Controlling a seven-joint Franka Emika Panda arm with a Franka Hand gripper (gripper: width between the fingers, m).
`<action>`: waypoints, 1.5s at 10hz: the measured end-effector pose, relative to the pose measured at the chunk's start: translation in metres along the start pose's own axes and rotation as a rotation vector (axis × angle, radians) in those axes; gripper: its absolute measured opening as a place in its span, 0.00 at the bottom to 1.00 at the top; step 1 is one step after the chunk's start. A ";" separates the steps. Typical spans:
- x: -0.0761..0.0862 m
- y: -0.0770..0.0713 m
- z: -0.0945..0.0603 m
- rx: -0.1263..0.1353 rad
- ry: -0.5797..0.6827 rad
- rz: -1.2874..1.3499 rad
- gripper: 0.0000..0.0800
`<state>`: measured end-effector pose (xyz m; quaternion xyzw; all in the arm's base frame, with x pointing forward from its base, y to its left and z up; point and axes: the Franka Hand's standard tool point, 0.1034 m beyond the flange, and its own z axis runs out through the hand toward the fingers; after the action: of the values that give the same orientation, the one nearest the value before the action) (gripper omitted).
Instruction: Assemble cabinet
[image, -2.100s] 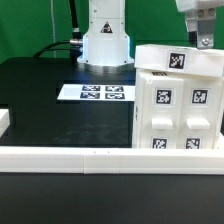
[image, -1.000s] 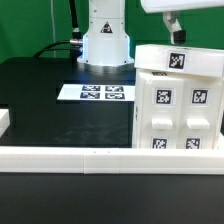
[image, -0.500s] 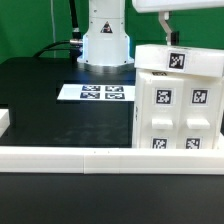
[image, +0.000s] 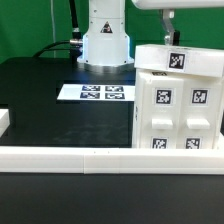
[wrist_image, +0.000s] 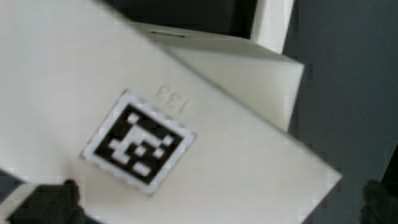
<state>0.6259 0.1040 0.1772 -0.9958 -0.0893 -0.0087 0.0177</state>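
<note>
The fingers (image: 168, 33) hang spread wide and hold nothing, poised just above the top of the cabinet (image: 178, 100) at the right side of the scene. In the exterior view only one finger (image: 169, 36) shows clearly, a dark tip below the white arm that enters from the upper edge; it reaches the cabinet's top edge there, with no gap showing between. In the wrist view the two dark fingertips (wrist_image: 45, 203) show at the two lower corners of the picture, far apart, with the cabinet's white surface (wrist_image: 107, 90) between and beneath them.

The cabinet stands on the black worktop (image: 50, 100) toward the exterior view's right, close to the front edge and just behind the long low white rail (image: 100, 158) that runs along that edge. Its front face carries four square black-and-white markers in a grid, and its tilted top face carries another marker (image: 178, 59). The wrist view looks down on one such marker (wrist_image: 139, 140), seen at a slant on a white panel.

The marker board (image: 96, 93) lies flat on the worktop near the middle, to the exterior view's left of the cabinet and in front of the robot's white base (image: 106, 40). The two are apart.
</note>
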 end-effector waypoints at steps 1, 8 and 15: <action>0.000 0.001 0.000 -0.005 0.001 -0.094 1.00; -0.003 0.002 0.006 -0.012 -0.012 -0.507 1.00; -0.005 0.006 0.011 -0.021 -0.026 -0.657 1.00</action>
<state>0.6224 0.0973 0.1659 -0.9139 -0.4058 -0.0023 0.0026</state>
